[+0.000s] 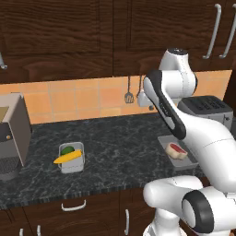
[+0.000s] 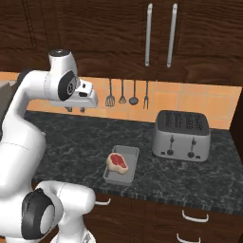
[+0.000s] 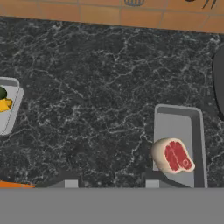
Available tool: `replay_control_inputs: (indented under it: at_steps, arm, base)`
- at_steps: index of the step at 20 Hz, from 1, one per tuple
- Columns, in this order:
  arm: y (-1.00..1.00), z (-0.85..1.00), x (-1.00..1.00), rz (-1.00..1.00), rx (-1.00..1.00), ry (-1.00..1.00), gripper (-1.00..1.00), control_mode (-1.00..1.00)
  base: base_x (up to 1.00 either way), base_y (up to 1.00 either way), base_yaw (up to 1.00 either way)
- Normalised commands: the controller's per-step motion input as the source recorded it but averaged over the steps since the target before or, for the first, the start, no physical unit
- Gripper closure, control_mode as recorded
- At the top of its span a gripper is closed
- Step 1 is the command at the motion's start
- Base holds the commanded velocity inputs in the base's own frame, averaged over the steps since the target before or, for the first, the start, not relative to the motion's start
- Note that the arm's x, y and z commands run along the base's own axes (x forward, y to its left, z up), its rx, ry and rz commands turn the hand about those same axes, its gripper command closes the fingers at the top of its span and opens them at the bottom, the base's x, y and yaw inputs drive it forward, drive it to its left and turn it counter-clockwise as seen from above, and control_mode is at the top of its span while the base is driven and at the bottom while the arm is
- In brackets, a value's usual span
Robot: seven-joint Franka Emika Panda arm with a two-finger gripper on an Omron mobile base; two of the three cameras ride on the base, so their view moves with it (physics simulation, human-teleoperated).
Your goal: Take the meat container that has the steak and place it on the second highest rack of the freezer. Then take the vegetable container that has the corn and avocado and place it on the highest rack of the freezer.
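Nearest the front edge of the dark marbled stone table [image 2: 71, 142], the shallow grey rectangular meat container [image 2: 122, 164] lies flat, its long side running away from the edge. Inside it, at the near end, rests the small oval steak [image 2: 117, 162], red in the centre with a pale tan fat rim; the far half of the container floor is bare. The same container [image 3: 179, 146] and steak [image 3: 173, 155] appear in the hand view, low and right of centre.

Well apart from it along the table, toward the robot's left, stands the small grey vegetable container [image 1: 72, 157]. The slim yellow-orange corn cob [image 1: 67, 157] lies diagonally across it, and the round dark-green avocado [image 1: 67, 150] sits just behind the cob, touching it.

Above the table, between the two containers, hangs the two-finger tool [image 2: 76, 109] on the white arm, high over the surface and touching nothing. Its fingers stand part-way apart and grasp no object.

Farther back, to the robot's right, a silver four-slot toaster [image 2: 181, 135] stands near the orange tiled wall [image 1: 69, 99]. A grey boxy appliance [image 1: 14, 133] stands at the table's left end. Dark metal utensils [image 2: 128, 97] hang on the tiles, below dark wooden cabinets [image 2: 118, 33].
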Motion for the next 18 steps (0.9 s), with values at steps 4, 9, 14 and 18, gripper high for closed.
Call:
replay_control_inputs:
  at_steps: [4,9,14,18]
  arm:
    - [-0.13,-0.17,-0.41,0.0,0.0,-0.02,-1.0,-1.0]
    - [-0.55,-0.79,-0.67,-0.11,-0.04,0.22,-1.0,-1.0]
    - [-0.78,-0.79,-0.15,-0.54,-0.02,0.31,-1.0,-1.0]
    - [-0.89,-0.53,0.0,-0.72,0.06,0.2,-1.0,-1.0]
  base:
    - [0.0,0.0,0.0]
    - [0.0,0.0,0.0]
    - [0.0,0.0,0.0]
    - [0.0,0.0,0.0]
